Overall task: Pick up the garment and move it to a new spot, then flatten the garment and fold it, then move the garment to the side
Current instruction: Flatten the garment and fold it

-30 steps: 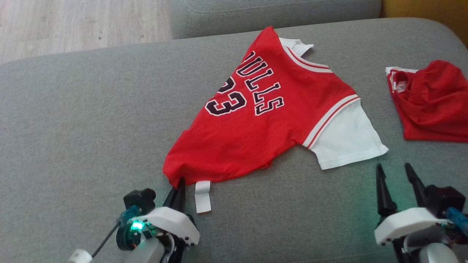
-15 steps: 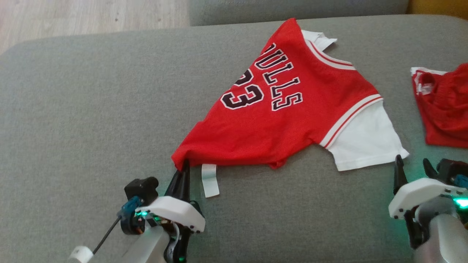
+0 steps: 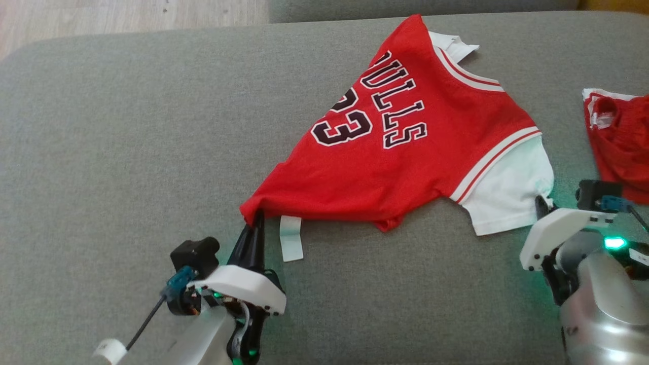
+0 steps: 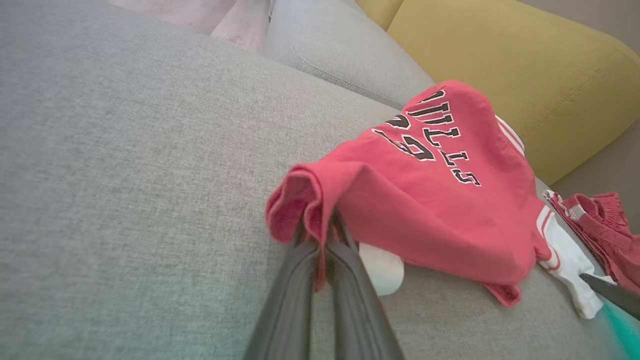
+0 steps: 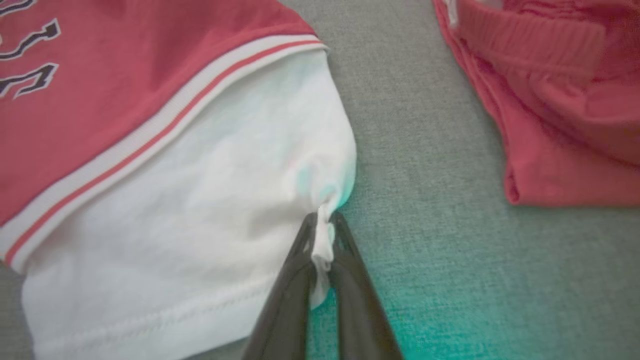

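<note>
Pinching the red hem corner of the Bulls jersey [image 3: 405, 147], your left gripper [image 3: 253, 223] is sitting clamped at its near-left end, while your right gripper [image 3: 541, 203] is gripping the outer edge of the white sleeve [image 5: 200, 200]. The jersey is lying spread on the grey sofa cushion [image 3: 127, 152], its long axis running from the left grip away toward the collar, so both of your holds are sitting along its near edge. Just right of the sleeve, red shorts [image 3: 621, 142] are lying, likely crowding any pull that way.
</note>
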Controlling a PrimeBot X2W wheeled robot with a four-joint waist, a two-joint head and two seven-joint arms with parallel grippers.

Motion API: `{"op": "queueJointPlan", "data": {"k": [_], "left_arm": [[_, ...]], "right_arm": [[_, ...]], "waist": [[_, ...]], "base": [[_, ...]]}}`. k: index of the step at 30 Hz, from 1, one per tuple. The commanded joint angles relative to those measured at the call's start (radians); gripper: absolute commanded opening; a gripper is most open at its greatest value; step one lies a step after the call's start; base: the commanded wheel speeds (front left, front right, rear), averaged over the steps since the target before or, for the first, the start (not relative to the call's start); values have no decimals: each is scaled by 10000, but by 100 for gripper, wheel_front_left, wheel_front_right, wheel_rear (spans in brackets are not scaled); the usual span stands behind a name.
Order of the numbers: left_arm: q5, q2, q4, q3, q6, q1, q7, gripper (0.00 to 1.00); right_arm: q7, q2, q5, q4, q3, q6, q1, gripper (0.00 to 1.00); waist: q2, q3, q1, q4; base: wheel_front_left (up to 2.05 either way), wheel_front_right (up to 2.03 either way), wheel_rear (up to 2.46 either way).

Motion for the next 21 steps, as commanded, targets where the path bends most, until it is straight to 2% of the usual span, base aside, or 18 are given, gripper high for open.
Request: {"op": "queueJointPlan", "data": {"k": [1,7,11,16,21], "left_arm": [[43,172,-338,302,71,-120,-83,0],[-520,186,-860,538,-195,-44,207,0],[-1026,433,-1662,753,-441,-78,784,0],[-1326,1317,-3226,1117,-325,-296,1720,0],[-1605,2316,-5091,1654,88,-690,2800,0]], "right_arm": [[-17,-100,106,29,298,65,-100,0],[-625,-81,1083,-403,725,65,-375,0],[-766,-151,2168,-1315,1137,65,-480,0],[-585,-442,3407,-3190,1348,65,-408,0],[-100,-633,4109,-5402,1039,65,-315,0]], "waist": [[0,-28,0,-26],[0,-301,0,-140],[0,-663,0,-206],[0,-1284,0,-276],[0,-1949,0,-316]], "base": [[0,0,0],[0,0,0],[0,0,0],[0,0,0],[0,0,0]]}}
